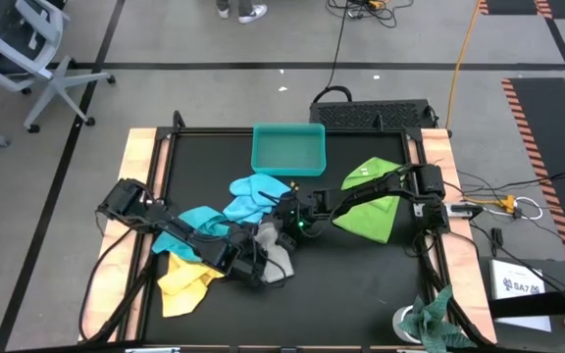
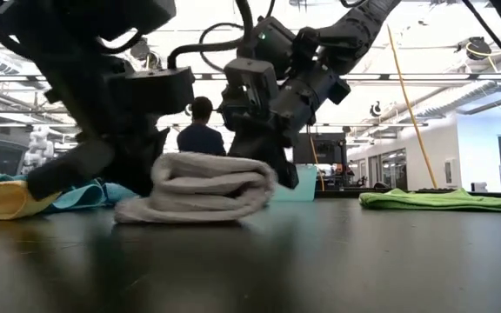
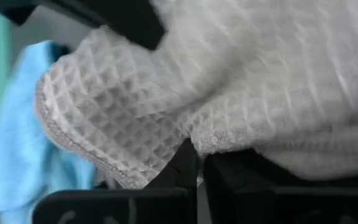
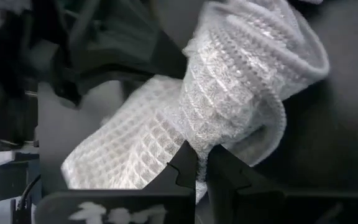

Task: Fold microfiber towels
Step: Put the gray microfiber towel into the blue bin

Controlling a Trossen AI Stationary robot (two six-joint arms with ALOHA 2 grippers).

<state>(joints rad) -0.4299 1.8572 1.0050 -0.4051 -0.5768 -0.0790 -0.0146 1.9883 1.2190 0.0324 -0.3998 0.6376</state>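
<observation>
- Where both arms met over the black counter (image 1: 361, 275), just in front of the teal tray (image 1: 288, 149): pale grey towel (image 2: 200, 188), bunched into a thick roll.
- Soft, light and limp by its waffle weave; likely to sag and unroll, so best taken by a hemmed edge or corner.
- Left gripper (image 3: 195, 163): fingers pinched together on a fold of the grey towel.
- Right gripper (image 4: 199, 163): fingers likewise clamped on its twisted end.
- Hidden under the arms: the towel's corners, and how many layers lay in each grip.
- Beside the tray: blue (image 1: 259, 194), yellow (image 1: 182, 284) and green (image 1: 373, 204) towels, partly covered.

White box (image 1: 520, 281), table's right: "SA7", rest illegible.
</observation>
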